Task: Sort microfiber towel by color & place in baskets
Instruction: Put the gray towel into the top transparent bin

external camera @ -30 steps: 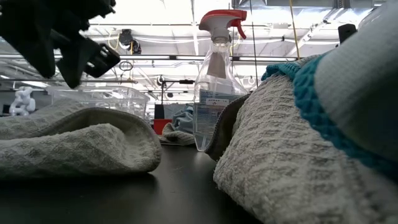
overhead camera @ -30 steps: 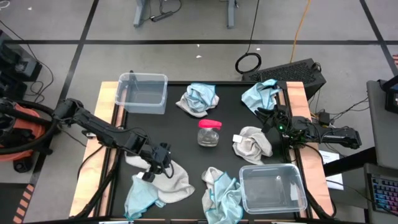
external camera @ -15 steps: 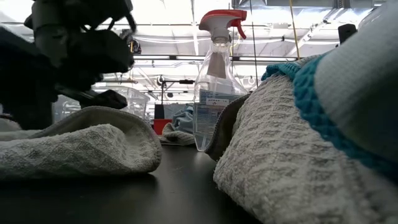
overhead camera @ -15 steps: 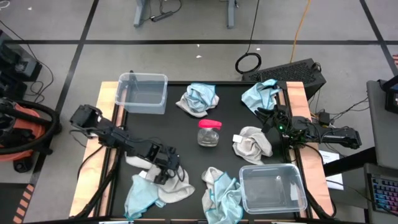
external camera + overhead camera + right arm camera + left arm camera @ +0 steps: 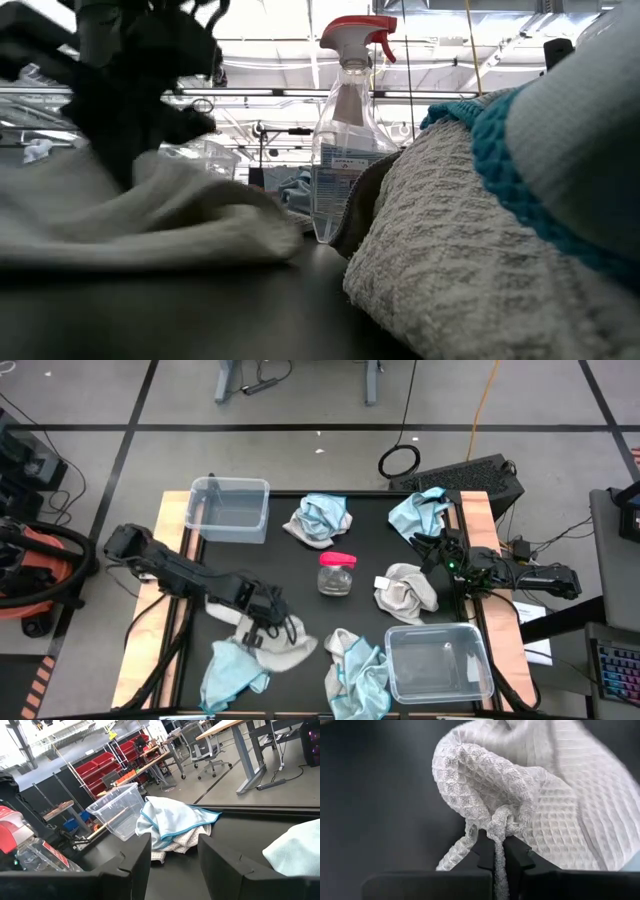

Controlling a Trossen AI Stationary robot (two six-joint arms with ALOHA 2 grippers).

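Black table [image 5: 300, 570]: both baskets [image 5: 229, 508] empty; left gripper [image 5: 268, 622] jaws pinching grey towel [image 5: 285, 645].

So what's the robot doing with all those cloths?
It's sorting towels by color. The left gripper has pinched a fold of a white towel at the table's near left. The right gripper waits by a blue towel at the far right. Both clear baskets look empty.
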